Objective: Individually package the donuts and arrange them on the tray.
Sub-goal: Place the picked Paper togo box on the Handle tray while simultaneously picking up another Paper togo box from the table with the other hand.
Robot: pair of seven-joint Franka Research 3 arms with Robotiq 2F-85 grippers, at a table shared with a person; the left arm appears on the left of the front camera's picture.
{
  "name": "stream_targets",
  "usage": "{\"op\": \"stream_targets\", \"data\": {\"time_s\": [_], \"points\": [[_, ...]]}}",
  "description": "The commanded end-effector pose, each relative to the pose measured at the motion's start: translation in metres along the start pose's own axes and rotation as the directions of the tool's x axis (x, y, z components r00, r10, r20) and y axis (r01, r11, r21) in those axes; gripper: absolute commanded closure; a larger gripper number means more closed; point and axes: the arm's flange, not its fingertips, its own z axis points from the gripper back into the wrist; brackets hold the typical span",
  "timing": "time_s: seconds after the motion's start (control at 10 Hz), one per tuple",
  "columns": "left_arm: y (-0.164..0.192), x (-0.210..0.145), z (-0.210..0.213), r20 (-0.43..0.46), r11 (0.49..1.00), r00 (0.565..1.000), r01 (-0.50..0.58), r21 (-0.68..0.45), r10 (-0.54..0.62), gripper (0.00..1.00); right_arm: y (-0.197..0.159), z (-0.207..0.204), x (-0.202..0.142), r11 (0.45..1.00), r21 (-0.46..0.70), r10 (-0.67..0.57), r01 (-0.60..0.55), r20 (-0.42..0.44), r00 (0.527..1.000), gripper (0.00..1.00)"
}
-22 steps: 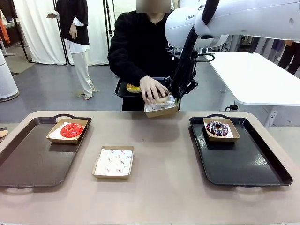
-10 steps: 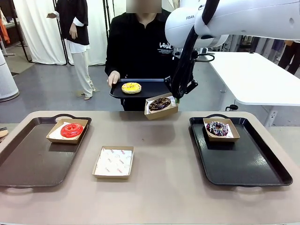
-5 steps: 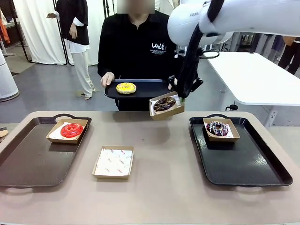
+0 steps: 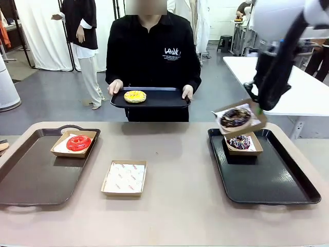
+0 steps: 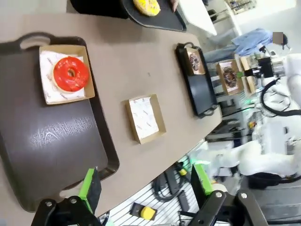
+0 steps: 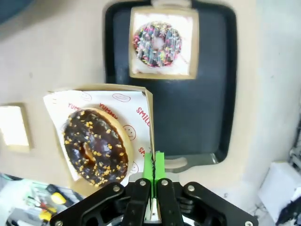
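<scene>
My right gripper (image 4: 259, 109) is shut on the rim of a cardboard box (image 4: 245, 123) that carries the chocolate donut (image 4: 235, 117). The box hangs tilted above the far end of the right black tray (image 4: 267, 177). In the right wrist view the gripper (image 6: 154, 162) pinches the box's edge beside the chocolate donut (image 6: 96, 146). The sprinkled donut (image 4: 239, 141) sits boxed on that tray, just below. The red donut (image 4: 78, 142) lies boxed on the left tray (image 4: 31, 177). A person holds a tray (image 4: 164, 98) with the yellow donut (image 4: 135, 96). My left gripper (image 5: 146, 188) is open, high above the left tray.
An empty paper-lined box (image 4: 124, 177) lies on the table between the two trays. The near half of the right tray is bare, as is most of the left tray. A white table (image 4: 288, 87) stands behind on the right.
My right arm has swung right, carrying the boxed chocolate donut from in front of the person to above the right tray. The person's hand left the box and holds the small tray again.
</scene>
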Motion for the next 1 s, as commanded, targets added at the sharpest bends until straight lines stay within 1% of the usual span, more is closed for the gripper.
{"op": "stream_targets", "data": {"time_s": [0.0,0.1,0.2,0.4,0.5,0.7,0.9], "points": [[-0.039,0.0,-0.043,-0.079,0.988,0.996,0.062,0.141,-0.052,0.0,-0.034,-0.024,0.001,0.998,0.069,0.015,-0.013,-0.028,1.0,0.99],[-0.059,0.0,-0.065,-0.104,0.978,0.992,0.096,0.183,-0.078,0.0,-0.051,-0.039,0.006,0.995,0.094,0.018,-0.013,-0.052,0.998,0.99],[-0.076,0.001,-0.087,-0.142,0.972,0.986,0.118,0.201,-0.09,0.0,-0.059,-0.055,0.01,0.994,0.109,0.014,-0.007,-0.066,0.998,0.99],[-0.102,-0.007,-0.139,-0.192,0.95,0.973,0.178,0.256,-0.131,0.0,-0.062,-0.084,0.017,0.995,0.097,0.004,0.006,-0.105,0.994,0.99],[-0.108,-0.008,-0.162,-0.212,0.94,0.967,0.196,0.279,-0.139,0.0,-0.057,-0.095,0.021,0.996,0.093,0.0,0.011,-0.112,0.994,0.99],[-0.108,-0.01,-0.2,-0.224,0.916,0.965,0.209,0.342,-0.137,0.0,-0.051,-0.113,0.026,0.998,0.064,-0.008,0.016,-0.122,0.993,0.99],[-0.107,-0.01,-0.228,-0.223,0.897,0.965,0.219,0.384,-0.141,0.0,-0.048,-0.121,0.025,0.998,0.053,-0.01,0.016,-0.114,0.993,0.99]]}}
